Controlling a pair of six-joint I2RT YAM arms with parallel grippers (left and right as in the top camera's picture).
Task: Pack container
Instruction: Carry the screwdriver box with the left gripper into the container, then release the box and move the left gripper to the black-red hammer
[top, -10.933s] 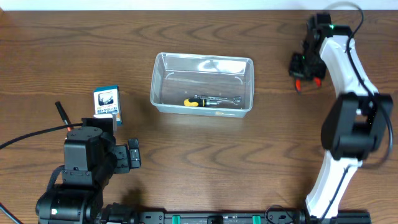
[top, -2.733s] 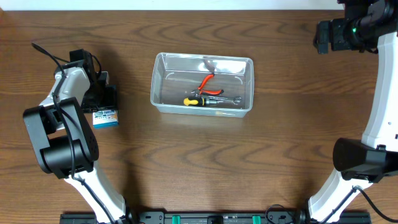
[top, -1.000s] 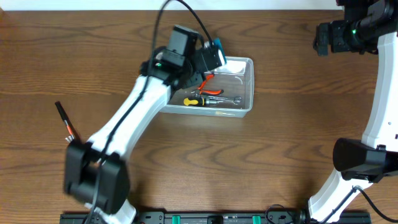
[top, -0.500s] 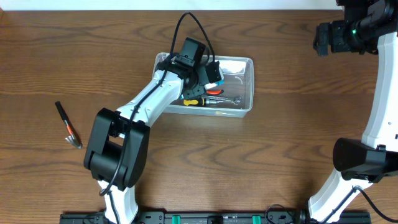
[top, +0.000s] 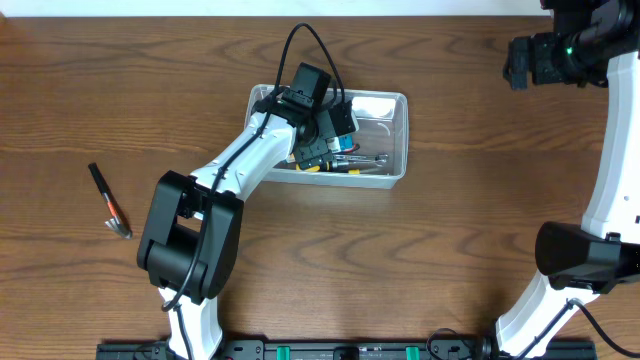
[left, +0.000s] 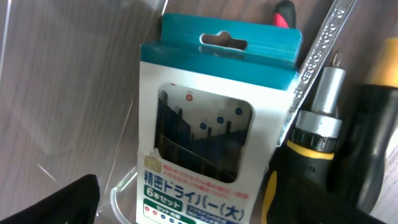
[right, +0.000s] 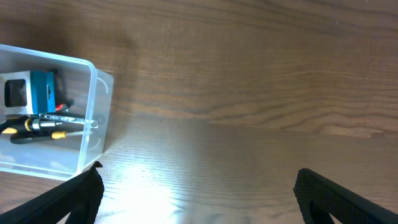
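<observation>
The clear, translucent plastic rectangular container (top: 396, 100) is seen in the middle of the brown wooden worktop (top: 450, 250), and the left gripper (top: 325, 138) is lowered inside it, over its middle. In the left wrist view the small blue-and-white cardboard box with a clear window (left: 211, 143) is seen lying flat on the container floor, with the tools between it and the near long wall. A visible gap separates it from the one dark finger (left: 68, 202) in view, so the left gripper is judged to be open and holding nothing. The box is laid alongside the black-and-yellow screwdriver (left: 317, 143) and the silver metal wrench (left: 318, 53), probably so that the flat pack takes up the free strip of floor rather than resting on the tools. A red handle (left: 283, 11), likely of pliers, shows at the far end of the box. The right gripper (right: 199, 174) is held well to the right of the container and toward its far side, spread open with only bare worktop beneath it; it is presumably parked there to keep clear of the left arm. A slender black pen-like tool with a red band (top: 108, 198) lies well to the left of the container, outside it, so the packing is judged unfinished.
</observation>
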